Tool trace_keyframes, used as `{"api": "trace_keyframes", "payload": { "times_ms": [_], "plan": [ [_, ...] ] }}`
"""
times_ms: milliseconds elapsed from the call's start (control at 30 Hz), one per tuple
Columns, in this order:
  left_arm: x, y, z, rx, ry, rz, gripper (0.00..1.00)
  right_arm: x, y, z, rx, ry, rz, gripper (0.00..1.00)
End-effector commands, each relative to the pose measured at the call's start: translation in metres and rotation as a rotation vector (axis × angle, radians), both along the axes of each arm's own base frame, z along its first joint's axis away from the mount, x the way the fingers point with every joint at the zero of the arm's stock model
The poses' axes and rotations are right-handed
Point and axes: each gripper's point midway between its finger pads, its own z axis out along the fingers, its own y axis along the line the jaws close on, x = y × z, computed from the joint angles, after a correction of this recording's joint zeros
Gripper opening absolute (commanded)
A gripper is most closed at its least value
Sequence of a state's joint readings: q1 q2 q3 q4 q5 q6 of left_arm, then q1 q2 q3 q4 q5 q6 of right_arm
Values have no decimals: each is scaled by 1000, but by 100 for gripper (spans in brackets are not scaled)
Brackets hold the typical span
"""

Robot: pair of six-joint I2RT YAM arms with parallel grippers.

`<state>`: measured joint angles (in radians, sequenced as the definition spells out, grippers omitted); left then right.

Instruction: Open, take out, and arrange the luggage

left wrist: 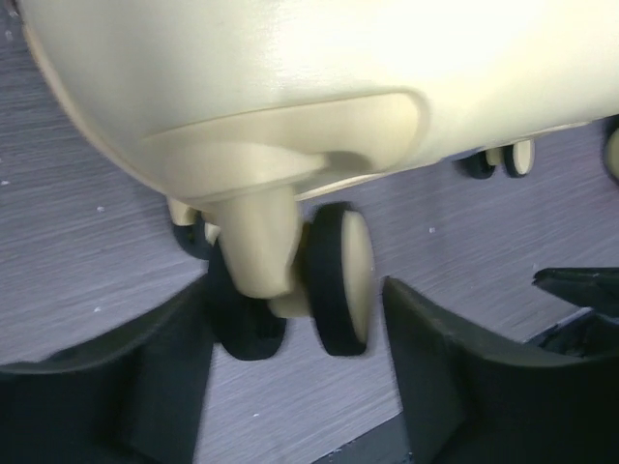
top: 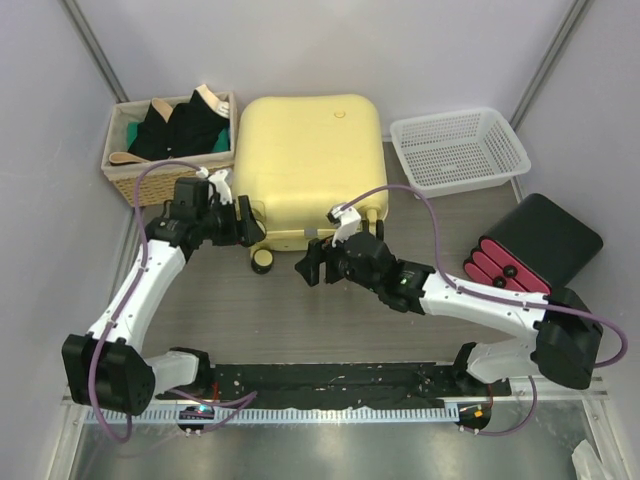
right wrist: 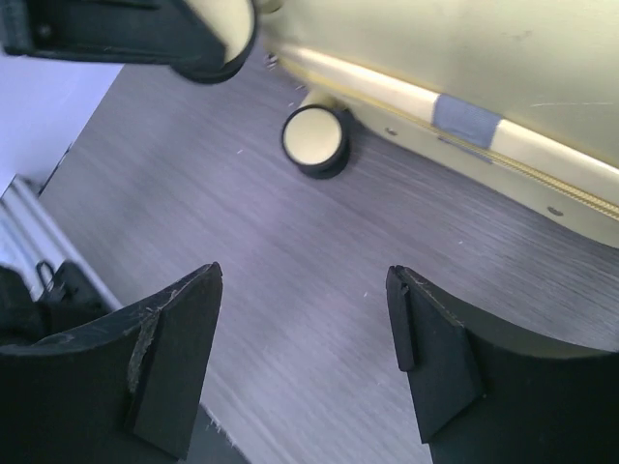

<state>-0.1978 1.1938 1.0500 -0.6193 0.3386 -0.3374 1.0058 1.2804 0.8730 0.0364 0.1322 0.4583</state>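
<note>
The big pale-yellow hard-shell suitcase (top: 305, 160) is lying flat and shut on the grey table (top: 300, 320), at the far middle. It is sitting between a wicker basket of dark clothes (top: 125, 170) and a white plastic basket with holes (top: 405, 130).

The left end effector (top: 243, 222) is hanging at the near left corner of the suitcase. Its fingers are spread wide. A small black and cream wheel (left wrist: 338, 280) is showing in the gap between them, but they are not pinching it.

The right end effector (top: 312, 265) is waiting just in front of the near edge. Its fingers are spread too, with only bare table between them.

The shell is looking hard, smooth and shiny, so I think fingers will be slipping on the flat parts. It is big, so it is likely heavy for these arms. The wheels may be letting it roll away when pushed.

The best place to take hold is likely the wheels along the near edge. I cannot see the zip pull.
</note>
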Motion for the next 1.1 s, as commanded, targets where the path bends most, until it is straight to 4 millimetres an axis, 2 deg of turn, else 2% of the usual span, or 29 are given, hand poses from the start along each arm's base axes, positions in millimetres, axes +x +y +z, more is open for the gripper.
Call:
{"api": "trace_keyframes", "payload": {
  "times_ms": [0,33,67,133,167,233,267,333,367,400,467,500,600,633,733,867,1067],
  "plan": [
    [-3,-32,9,-142,3,-132,60,29,8,17,154,-75,-136,76],
    [-6,-36,10,-168,15,-152,57,31,10,2,134,-69,-145,75],
    [-5,-40,10,-188,13,-166,48,34,13,7,167,-88,-148,74],
    [-7,-48,10,-235,30,-199,40,36,17,-1,173,-97,-144,72],
    [-4,-52,14,-260,22,-206,31,39,22,-1,197,-113,-142,70],
    [-4,-60,20,-310,25,-241,22,40,27,-4,210,-126,-134,68],
    [0,-64,27,-343,13,-242,12,43,30,-4,228,-140,-136,66],
    [5,-72,38,-398,-15,-266,2,44,32,-7,236,-159,-136,64],
    [3,-77,46,-437,-20,-294,0,48,32,-2,261,-181,-158,62],
    [3,-81,51,-478,-3,-293,0,51,31,-8,250,-186,-174,61],
    [5,-87,59,-518,-13,-332,0,56,32,-7,267,-201,-201,57],
    [4,-87,61,-528,-11,-335,0,61,31,-16,251,-202,-229,56],
    [5,-89,60,-548,-5,-335,0,68,32,-16,284,-221,-266,51],
    [7,-90,63,-558,-28,-341,0,70,35,-24,270,-220,-277,50],
    [4,-92,63,-593,-28,-348,0,73,44,-33,259,-232,-280,49],
    [3,-93,59,-605,-14,-346,0,78,49,-40,240,-271,-303,48],
    [2,-94,57,-626,-14,-339,0,80,58,-38,243,-321,-334,45]
  ]
}}
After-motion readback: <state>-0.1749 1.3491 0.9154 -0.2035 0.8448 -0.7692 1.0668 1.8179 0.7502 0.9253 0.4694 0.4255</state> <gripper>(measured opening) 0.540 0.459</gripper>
